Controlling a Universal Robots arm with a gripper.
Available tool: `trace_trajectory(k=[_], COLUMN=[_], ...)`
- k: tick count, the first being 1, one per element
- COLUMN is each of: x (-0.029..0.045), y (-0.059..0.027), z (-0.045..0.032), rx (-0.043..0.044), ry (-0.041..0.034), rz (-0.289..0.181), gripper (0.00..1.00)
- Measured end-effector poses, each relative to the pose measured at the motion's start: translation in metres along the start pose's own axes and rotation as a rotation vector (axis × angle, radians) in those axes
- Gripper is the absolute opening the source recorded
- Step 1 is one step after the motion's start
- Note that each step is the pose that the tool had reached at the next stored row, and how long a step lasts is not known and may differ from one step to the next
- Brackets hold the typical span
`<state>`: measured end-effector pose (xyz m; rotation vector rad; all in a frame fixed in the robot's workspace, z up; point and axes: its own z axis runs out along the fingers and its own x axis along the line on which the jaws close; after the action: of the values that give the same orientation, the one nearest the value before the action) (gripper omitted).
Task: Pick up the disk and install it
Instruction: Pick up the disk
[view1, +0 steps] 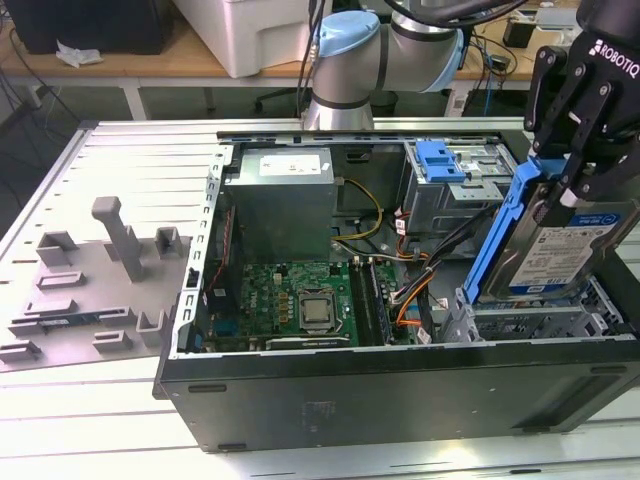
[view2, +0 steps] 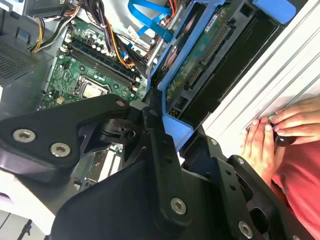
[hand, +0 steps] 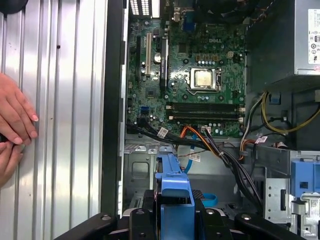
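Note:
My gripper (view1: 578, 150) is shut on the top edge of the disk (view1: 562, 250), a silver drive with a blue-and-white label in a blue plastic carrier. The disk hangs tilted, almost on edge, over the metal drive bay (view1: 530, 322) at the front corner of the open computer case, on the exterior view's right. Its lower end is at the bay's mouth; I cannot tell whether it touches. In the second wrist view the disk's green circuit-board underside (view2: 200, 55) faces the camera. In the first wrist view the carrier's blue edge (hand: 174, 186) sits between the black fingers (hand: 206, 220).
The open case holds a green motherboard (view1: 300, 300), a grey metal box (view1: 280, 200) with a white sticker, a bright-blue bracket (view1: 440, 160) and loose cables (view1: 415, 285) beside the bay. A person's hands (view2: 265, 140) rest on the ribbed table near the case. Grey fixtures (view1: 110, 260) stand on the exterior view's left.

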<state>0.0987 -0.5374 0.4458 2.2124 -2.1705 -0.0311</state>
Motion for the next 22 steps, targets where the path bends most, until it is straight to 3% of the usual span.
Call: trace_trajectory(k=[22], x=[0.0025], y=[-0.0004], z=[0.0106], rx=[-0.0003], ry=[-0.0007], rz=[0.020], gripper=[0.37])
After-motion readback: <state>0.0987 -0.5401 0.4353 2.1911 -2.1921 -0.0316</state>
